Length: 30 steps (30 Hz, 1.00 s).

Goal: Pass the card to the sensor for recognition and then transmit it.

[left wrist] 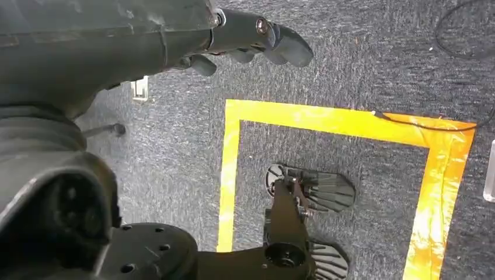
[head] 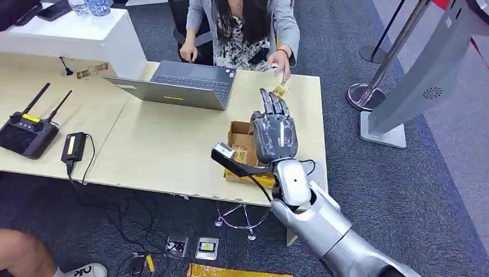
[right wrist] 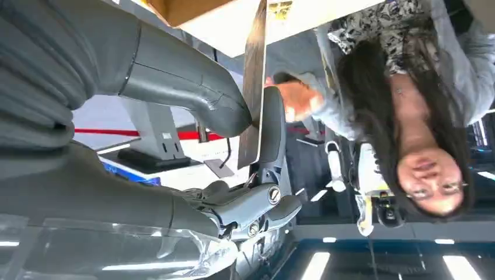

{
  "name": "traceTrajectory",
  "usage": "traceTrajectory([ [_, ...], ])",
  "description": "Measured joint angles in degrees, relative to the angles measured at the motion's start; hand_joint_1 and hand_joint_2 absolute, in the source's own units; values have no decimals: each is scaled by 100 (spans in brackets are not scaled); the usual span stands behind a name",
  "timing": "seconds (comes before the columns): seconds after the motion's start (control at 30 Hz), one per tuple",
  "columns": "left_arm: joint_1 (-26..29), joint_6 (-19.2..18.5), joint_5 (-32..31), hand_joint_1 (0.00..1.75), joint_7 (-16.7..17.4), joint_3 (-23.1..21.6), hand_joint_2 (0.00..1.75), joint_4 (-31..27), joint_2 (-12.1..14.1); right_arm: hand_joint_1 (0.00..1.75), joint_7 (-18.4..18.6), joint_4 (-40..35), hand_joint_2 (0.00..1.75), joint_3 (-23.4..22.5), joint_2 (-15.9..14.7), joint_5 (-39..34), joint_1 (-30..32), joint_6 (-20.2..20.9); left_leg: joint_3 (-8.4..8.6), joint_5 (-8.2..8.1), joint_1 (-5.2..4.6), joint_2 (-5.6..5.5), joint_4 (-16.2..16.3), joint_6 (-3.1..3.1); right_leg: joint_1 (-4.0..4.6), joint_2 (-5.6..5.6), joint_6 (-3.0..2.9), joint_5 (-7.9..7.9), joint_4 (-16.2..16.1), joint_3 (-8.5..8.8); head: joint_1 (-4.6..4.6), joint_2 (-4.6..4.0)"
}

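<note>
My right hand (head: 275,134) hangs raised over the table's right end, fingers pointing toward the seated person (head: 248,29). The right wrist view shows a thin card (right wrist: 254,87) edge-on, pinched between the thumb (right wrist: 192,96) and a finger. Just left of the hand, the black sensor (head: 225,154) with its cable juts from my wrist over an open cardboard box (head: 239,141) holding gold cards. The person's hand (head: 281,60) is raised over the far table edge near a loose gold card (head: 280,91). My left hand (left wrist: 257,38) hangs by my side over the carpet, holding nothing, fingers loosely apart.
An open laptop (head: 184,86) stands in front of the person. A black remote with antennas (head: 26,133) and a black power brick (head: 74,147) lie at the table's left. A silver kiosk (head: 427,81) and a stanchion base (head: 360,95) stand on the right.
</note>
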Motion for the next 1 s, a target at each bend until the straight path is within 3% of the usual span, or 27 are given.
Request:
traceTrajectory([
  [0.47,-120,-74,-116,0,122,-52,0,2,-81,175,-52,953,175,-17,319,-135,-589,-41,-1,0,0,0,0,0,0,0,0,0,1,-2,0,0],
  [0.83,-163,-122,-146,0,133,-153,0,0,-103,175,-4,1464,175,-17,398,-63,-731,-159,-2,0,0,0,1,0,0,1,0,0,0,-2,-2,0],
  [0.87,-165,-122,-146,0,135,-153,0,0,-105,2,9,1490,175,-18,409,-59,-733,-175,-2,0,0,0,1,0,0,2,0,0,0,-3,0,0],
  [0.9,-167,-122,-146,0,135,-155,0,2,-107,0,9,1527,0,-17,413,-46,-739,-188,-3,0,0,0,1,0,0,3,0,0,0,-5,-2,0],
  [1.0,-175,-122,-144,0,138,-199,0,4,-109,0,26,1689,0,-17,448,59,-778,-225,-3,0,0,0,1,0,0,2,0,0,1,-5,2,0],
])
